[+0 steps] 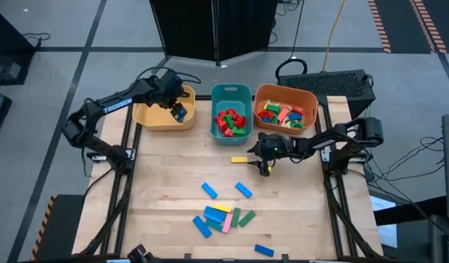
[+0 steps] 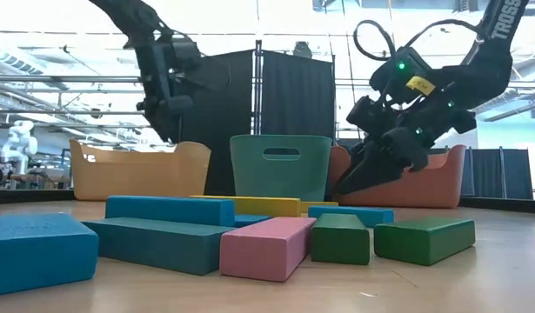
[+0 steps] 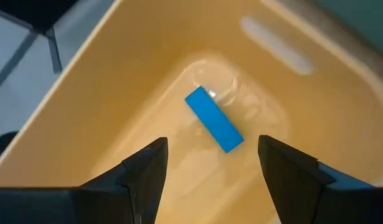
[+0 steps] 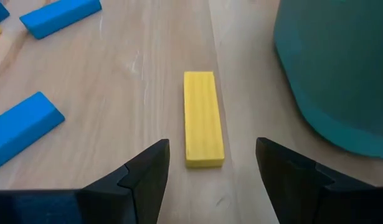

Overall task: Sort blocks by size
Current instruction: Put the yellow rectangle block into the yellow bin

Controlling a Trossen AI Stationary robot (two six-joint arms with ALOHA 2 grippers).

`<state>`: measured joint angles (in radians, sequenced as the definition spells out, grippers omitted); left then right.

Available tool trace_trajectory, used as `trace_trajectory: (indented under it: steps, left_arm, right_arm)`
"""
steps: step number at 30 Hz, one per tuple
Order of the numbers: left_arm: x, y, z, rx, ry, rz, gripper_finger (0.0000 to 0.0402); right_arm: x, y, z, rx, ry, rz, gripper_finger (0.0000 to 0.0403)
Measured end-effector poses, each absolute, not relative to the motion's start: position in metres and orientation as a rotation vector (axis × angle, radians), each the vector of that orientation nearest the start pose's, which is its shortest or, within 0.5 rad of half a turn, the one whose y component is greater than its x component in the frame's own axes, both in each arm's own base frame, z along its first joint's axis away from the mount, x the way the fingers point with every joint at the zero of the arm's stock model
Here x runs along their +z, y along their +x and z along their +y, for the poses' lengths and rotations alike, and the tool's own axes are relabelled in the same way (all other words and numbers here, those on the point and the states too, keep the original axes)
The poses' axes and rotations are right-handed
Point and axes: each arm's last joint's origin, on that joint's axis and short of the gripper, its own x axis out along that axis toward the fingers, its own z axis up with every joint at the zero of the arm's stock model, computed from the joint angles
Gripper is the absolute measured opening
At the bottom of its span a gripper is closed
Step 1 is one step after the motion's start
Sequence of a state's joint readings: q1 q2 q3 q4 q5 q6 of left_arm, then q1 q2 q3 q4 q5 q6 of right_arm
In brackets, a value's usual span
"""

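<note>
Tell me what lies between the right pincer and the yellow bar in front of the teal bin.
Nothing: the right wrist view shows only bare wooden table between the open right pincer and the yellow bar.

The left tool (image 1: 179, 111) hangs at the far left, fingers spread and empty. The right tool (image 1: 266, 167) points down mid-right, fingers parted, holding nothing.
</note>
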<state>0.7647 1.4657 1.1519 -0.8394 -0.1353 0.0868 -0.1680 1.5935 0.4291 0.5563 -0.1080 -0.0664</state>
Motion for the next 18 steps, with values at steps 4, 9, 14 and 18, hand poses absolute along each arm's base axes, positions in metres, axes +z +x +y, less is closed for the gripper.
trace_trajectory:
  steps: [4, 9, 14, 18]
  left_arm:
    - [0.277, 0.201, 0.183, 0.729, -0.248, 1.094, 0.0239]
    - [0.291, 0.205, 0.165, 0.698, -0.216, 1.024, 0.0239]
    - [0.29, 0.218, 0.148, 0.638, -0.202, 1.034, 0.0239]
    - [0.29, 0.229, 0.133, 0.578, -0.163, 1.021, 0.0239]
  right_arm:
    - [0.104, 0.258, -0.041, -0.036, 0.024, 0.627, 0.0226]
    - [0.095, 0.269, -0.042, -0.038, 0.024, 0.656, 0.0226]
    - [0.089, 0.279, -0.044, -0.033, 0.029, 0.667, 0.0221]
    - [0.087, 0.28, -0.044, -0.034, 0.031, 0.671, 0.0195]
